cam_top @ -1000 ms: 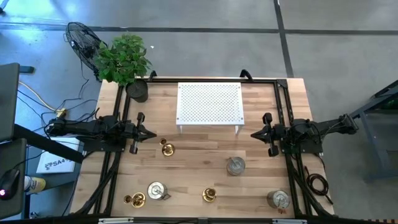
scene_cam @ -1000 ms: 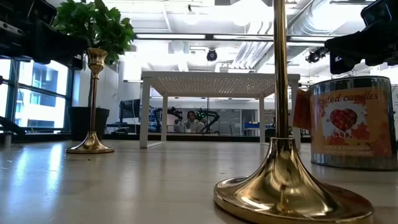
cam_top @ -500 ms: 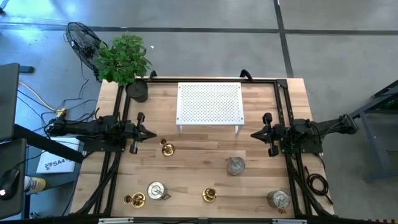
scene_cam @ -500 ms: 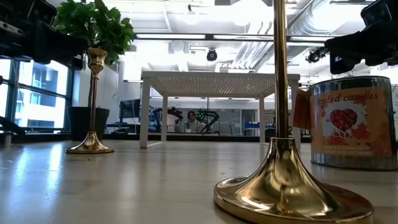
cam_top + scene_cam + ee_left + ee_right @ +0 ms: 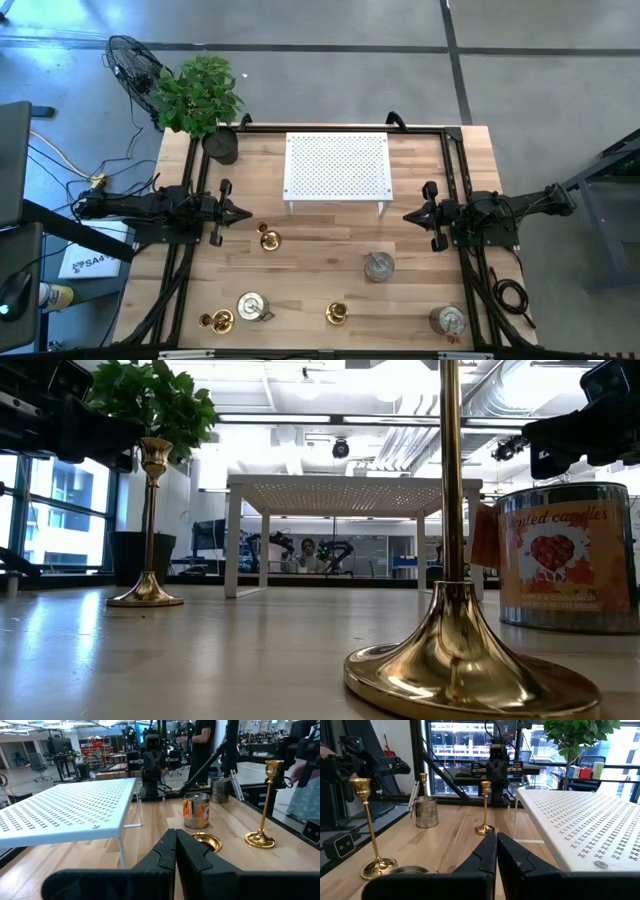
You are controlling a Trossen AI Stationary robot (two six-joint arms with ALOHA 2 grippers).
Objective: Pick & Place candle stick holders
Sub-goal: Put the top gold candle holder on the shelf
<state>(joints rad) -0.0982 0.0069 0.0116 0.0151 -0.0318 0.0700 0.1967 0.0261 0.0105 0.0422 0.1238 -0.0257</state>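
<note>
So nothing is picked up yet, looks like the very start of the job to me. Along the bottom of the high view sit most of the pieces: a brass stick (image 5: 218,321) at lower left right beside a silver tin (image 5: 251,306), another brass stick (image 5: 337,314) at bottom centre, and a second tin (image 5: 448,320) at lower right. A bit further up there's a third tin (image 5: 379,266) right of centre and a third brass stick (image 5: 268,239) left of centre, which is the one just beside the left gripper (image 5: 236,213). That gripper sits mid-left of the frame, pointing inward, fingers pressed together on nothing (its wrist view shows the two tips meeting with no gap). The right gripper (image 5: 417,216) mirrors it at mid-right, also closed and empty-handed going by its own wrist camera. Further back, top centre, is the white perforated stand (image 5: 336,167), which I'd guess is where the holders go, though nothing says so. Beyond that, upper left, the potted plant (image 5: 199,95) at the table corner, not part of the job. Next move, my guess: one arm has to spread its fingers, swing over the nearest piece and come down on the slim stem; the left one with that close brass stick seems the obvious pick.
</note>
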